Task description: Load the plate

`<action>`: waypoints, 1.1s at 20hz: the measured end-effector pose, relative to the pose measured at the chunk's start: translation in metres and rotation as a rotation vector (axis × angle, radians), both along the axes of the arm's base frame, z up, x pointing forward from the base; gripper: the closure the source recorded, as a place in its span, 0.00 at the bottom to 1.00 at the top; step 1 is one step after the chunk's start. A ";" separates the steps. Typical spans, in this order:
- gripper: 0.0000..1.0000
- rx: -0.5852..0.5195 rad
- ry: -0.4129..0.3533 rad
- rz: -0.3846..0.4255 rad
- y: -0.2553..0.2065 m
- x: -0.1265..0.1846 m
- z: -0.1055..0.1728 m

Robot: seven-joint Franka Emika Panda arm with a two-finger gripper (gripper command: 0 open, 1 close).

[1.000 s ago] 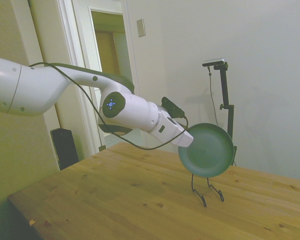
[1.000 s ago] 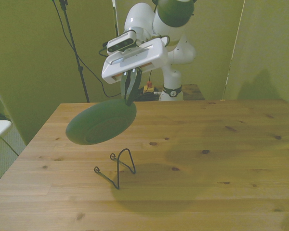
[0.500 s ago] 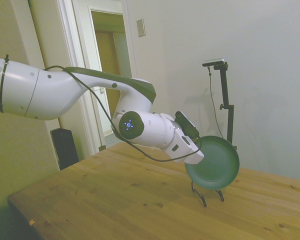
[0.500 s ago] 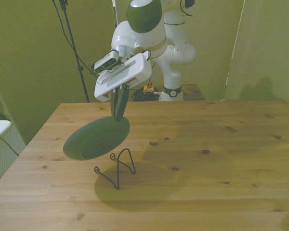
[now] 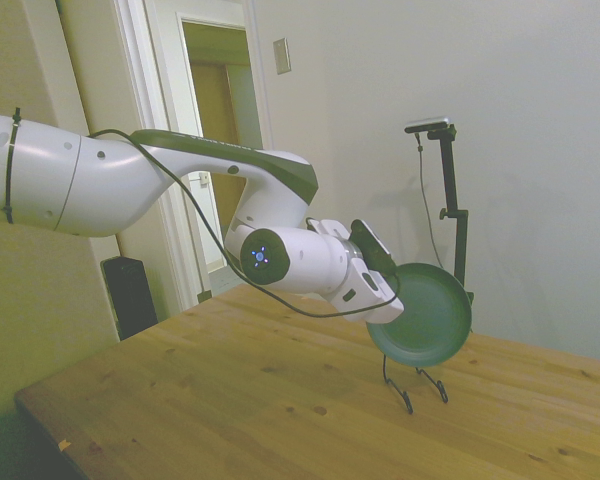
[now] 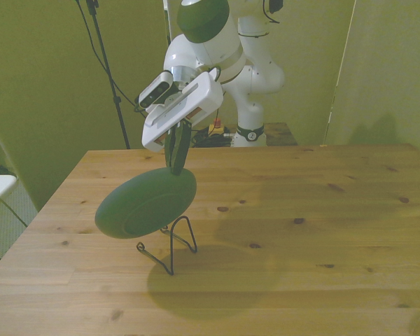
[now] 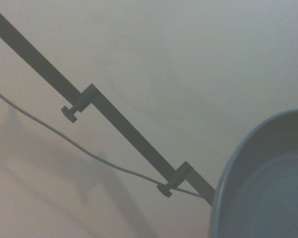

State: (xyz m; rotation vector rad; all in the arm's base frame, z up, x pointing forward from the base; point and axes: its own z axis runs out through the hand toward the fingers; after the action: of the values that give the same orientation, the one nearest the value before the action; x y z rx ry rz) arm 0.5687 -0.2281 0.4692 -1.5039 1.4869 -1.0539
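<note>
Your gripper (image 6: 176, 162) has its jaws clamped on the plate's (image 6: 145, 203) rim, holding the plate tilted just above the wire stand (image 6: 169, 243) so its lower edge can drop in.

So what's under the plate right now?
Under the plate, held by the gripper, stands the wire stand on the table. The plate is just above the stand, not yet resting in it.
</note>
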 end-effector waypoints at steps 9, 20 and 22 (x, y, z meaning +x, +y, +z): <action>1.00 0.005 -0.008 0.026 -0.010 -0.008 -0.022; 1.00 0.008 -0.002 0.047 -0.015 0.000 -0.035; 1.00 0.007 -0.011 0.048 -0.015 0.002 -0.031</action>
State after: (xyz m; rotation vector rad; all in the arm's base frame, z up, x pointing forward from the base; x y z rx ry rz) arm 0.5711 -0.2431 0.4386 -1.5195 1.4386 -1.0262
